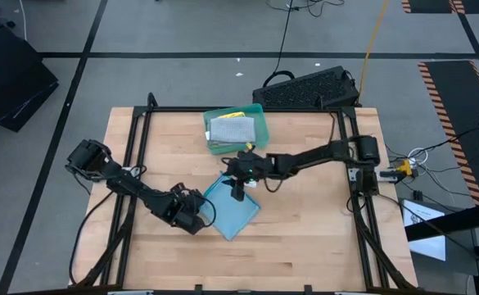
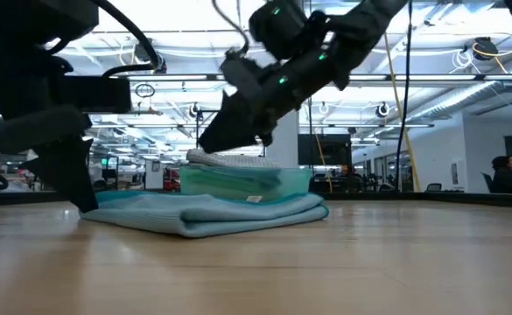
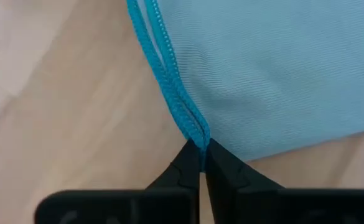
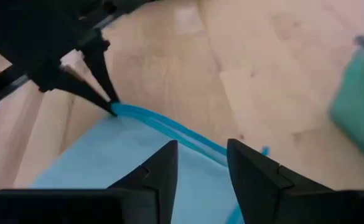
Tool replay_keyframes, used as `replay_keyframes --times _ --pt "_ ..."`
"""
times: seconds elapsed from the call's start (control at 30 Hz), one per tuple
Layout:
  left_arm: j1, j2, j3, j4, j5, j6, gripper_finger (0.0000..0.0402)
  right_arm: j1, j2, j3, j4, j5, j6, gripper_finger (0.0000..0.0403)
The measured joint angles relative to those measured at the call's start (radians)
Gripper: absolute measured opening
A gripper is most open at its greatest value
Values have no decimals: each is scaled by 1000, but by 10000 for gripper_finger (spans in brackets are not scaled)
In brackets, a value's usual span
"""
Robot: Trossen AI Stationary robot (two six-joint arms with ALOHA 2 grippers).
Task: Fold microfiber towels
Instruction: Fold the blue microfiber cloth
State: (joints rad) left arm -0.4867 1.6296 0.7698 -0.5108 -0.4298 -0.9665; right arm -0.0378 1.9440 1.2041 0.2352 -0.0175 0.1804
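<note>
Now the left gripper [image 3: 200,152] is pinching shut on the doubled hem of the light blue towel [image 1: 235,211], folded once and lying just ahead of it on the surface [image 1: 305,246]. Farther right, the right gripper [image 1: 237,193] is hovering over the towel's far edge, jaws parted and empty. Folded towels [image 1: 232,129] are sitting in the teal tray [image 1: 259,138] beyond; bare wood surrounds the towel.

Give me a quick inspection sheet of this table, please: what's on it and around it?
Surface: wooden table.
Job's things: folded light blue towel lying flat; grey towel in the teal tray.
Clutter: nothing seen.
Grippers: left gripper shut on the blue towel's edge; right gripper open, above the same towel.
Cables: yellow cable and black cable on the floor.
Surroundings: black case behind the table; seated person far off.
</note>
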Motion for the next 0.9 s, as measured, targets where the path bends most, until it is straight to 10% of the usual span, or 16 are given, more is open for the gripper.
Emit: replay_keyframes --times 0.23,0.9 --pt "8 -1 0 -27 -26 238 16 -69 38 41 -59 -175 -124 189" --pt "95 -1 0 -100 -117 910 14 -69 42 44 -197 -12 69 241"
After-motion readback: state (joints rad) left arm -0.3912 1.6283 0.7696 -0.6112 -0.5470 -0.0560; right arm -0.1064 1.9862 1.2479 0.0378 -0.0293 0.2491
